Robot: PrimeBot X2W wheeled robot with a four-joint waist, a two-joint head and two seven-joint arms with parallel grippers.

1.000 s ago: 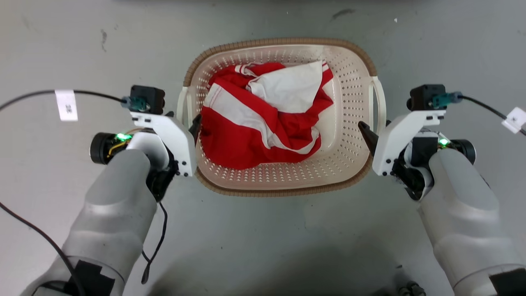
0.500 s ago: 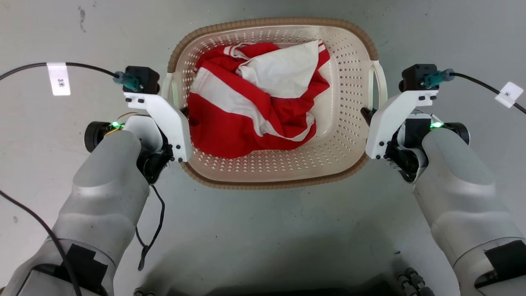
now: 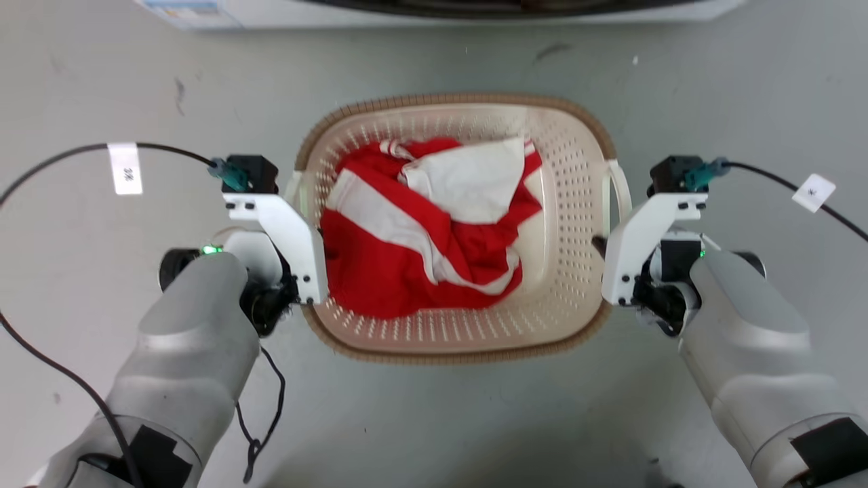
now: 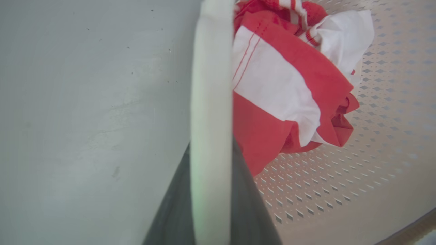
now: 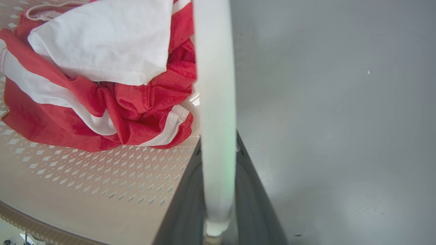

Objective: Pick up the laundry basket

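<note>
Right at the handles is where it's all happening. The left gripper [image 4: 210, 149] has its two dark fingers pinched on the left loop handle [image 4: 211, 68], one on each side of the white strap. The right gripper [image 5: 218, 143] is doing the same to the right loop handle [image 5: 214, 68]. So the laundry basket [image 3: 447, 349] hangs between the two arms, straight in front of the robot, over the grey floor [image 3: 441, 420]. A crumpled red and white cloth [image 3: 407, 271] is sitting inside it. Honestly can't tell if the bottom has left the ground.

If I were driving, I'd raise both arms together at the same pace and keep the rim level. Those straps look thin and slick, so I'd guess a lopsided pull could let one slip or tip the load sideways. Keep the squeeze on and go slow.

Compared with a second ago, much less of the right arm's dark finger pokes in over the basket wall; both sit tucked tight at the handles now. The head camera has also shifted, and a strip of white appliance [image 3: 475, 13] now shows along the top edge.
</note>
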